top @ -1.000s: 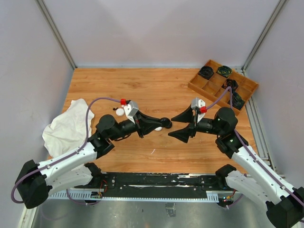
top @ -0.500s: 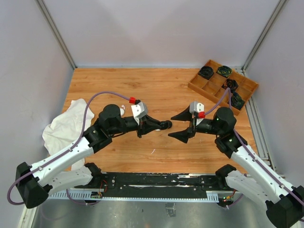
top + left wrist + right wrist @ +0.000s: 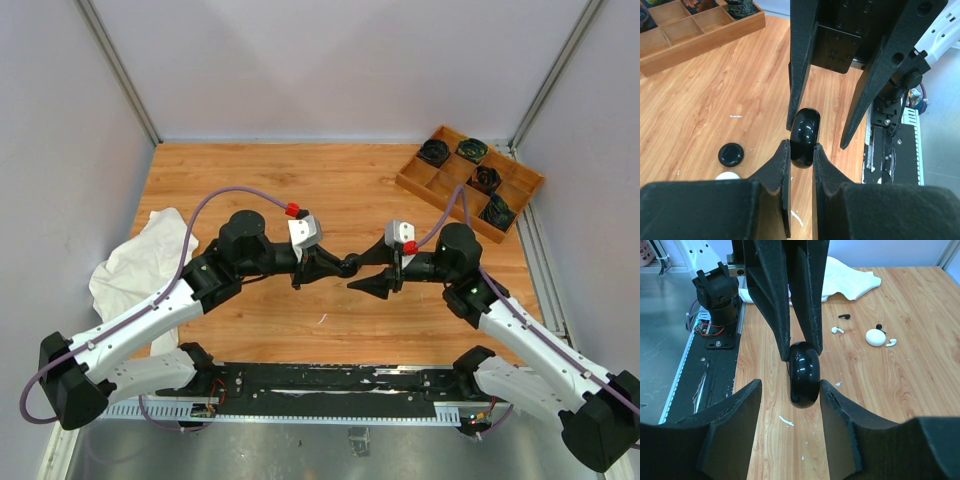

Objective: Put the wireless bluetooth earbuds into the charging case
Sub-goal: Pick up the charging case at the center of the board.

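Note:
My left gripper [image 3: 801,150] is shut on a glossy black round charging case [image 3: 804,132], held on edge above the table's middle [image 3: 347,265]. My right gripper [image 3: 790,387] faces it, its jaws open on either side of the same case [image 3: 805,372]; the left pad stands clearly apart and the right pad is at its rim. In the right wrist view, earbuds lie on the wood beyond: a white one [image 3: 837,330], a black one [image 3: 843,316] and another white one [image 3: 891,343] beside a white puck case [image 3: 875,337].
A wooden compartment tray [image 3: 415,185] with dark patterned bundles sits at the back right. A white cloth [image 3: 135,270] lies at the left edge. In the left wrist view a black puck [image 3: 731,154] rests on the table below.
My left arm has turned the black case a little, keeping it near the middle. The right gripper has moved left to meet it, and its jaws have narrowed around the case.

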`<act>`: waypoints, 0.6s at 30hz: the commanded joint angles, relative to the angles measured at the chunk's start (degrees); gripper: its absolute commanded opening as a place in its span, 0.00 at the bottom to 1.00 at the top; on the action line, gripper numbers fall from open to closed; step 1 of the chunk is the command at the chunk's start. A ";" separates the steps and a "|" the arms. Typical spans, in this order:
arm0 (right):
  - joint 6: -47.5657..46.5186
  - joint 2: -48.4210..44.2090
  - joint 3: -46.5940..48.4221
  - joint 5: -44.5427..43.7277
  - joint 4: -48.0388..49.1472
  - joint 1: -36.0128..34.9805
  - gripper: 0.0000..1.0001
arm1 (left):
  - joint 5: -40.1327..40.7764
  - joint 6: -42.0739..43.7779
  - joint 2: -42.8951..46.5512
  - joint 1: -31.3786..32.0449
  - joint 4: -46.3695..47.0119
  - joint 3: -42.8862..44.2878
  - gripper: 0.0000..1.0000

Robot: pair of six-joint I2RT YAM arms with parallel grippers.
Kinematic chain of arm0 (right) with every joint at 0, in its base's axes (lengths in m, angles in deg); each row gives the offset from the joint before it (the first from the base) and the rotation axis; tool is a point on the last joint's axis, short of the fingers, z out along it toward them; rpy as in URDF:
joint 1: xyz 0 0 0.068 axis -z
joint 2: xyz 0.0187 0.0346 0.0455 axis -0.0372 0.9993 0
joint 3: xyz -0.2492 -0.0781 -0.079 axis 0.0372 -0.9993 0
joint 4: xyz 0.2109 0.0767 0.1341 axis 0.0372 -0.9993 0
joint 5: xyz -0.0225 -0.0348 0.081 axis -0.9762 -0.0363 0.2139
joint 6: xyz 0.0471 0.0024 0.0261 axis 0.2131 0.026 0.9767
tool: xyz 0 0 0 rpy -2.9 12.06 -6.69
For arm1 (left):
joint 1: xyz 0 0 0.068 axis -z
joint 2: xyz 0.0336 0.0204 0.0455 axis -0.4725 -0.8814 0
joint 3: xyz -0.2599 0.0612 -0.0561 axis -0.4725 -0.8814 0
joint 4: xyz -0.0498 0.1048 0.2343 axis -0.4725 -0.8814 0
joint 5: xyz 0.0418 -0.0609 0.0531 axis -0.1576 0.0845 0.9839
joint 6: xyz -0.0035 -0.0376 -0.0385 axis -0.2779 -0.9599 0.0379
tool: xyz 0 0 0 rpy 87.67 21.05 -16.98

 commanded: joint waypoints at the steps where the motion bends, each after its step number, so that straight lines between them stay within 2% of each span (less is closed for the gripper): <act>1: -2.03 0.14 0.53 0.65 0.85 -1.18 0.51 | -1.78 1.13 0.32 -0.38 -0.37 2.25 0.00; 18: -1.81 0.93 -0.83 0.68 2.40 -1.26 0.42 | -2.79 0.85 1.57 -0.36 0.91 1.85 0.00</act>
